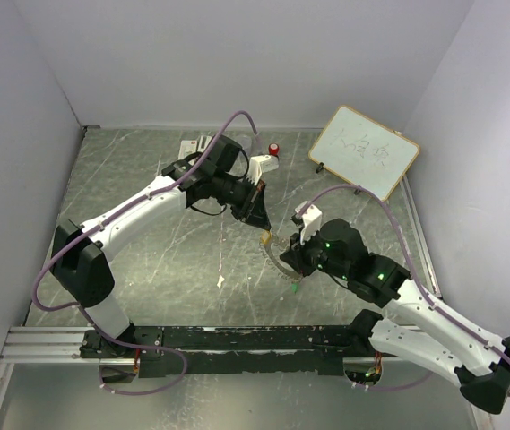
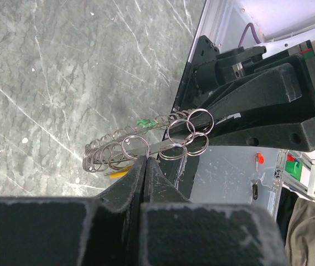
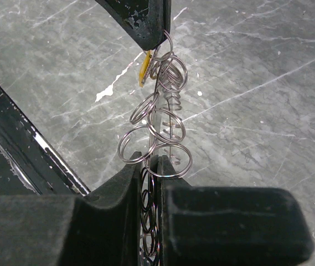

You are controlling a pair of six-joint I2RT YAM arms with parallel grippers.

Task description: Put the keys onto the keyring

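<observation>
Our left end effector and right end effector both pinch the keyring, yellow key at its twelve o'clock.

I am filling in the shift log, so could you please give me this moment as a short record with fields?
left gripper: shut on the keyring
right gripper: shut on the keyring, at another spot of it
keyring: held between both grippers, off the table
yellow key: hangs at the keyring beside the left gripper
green key: at the keyring's rim
threaded or not: cannot tell for either key
</observation>
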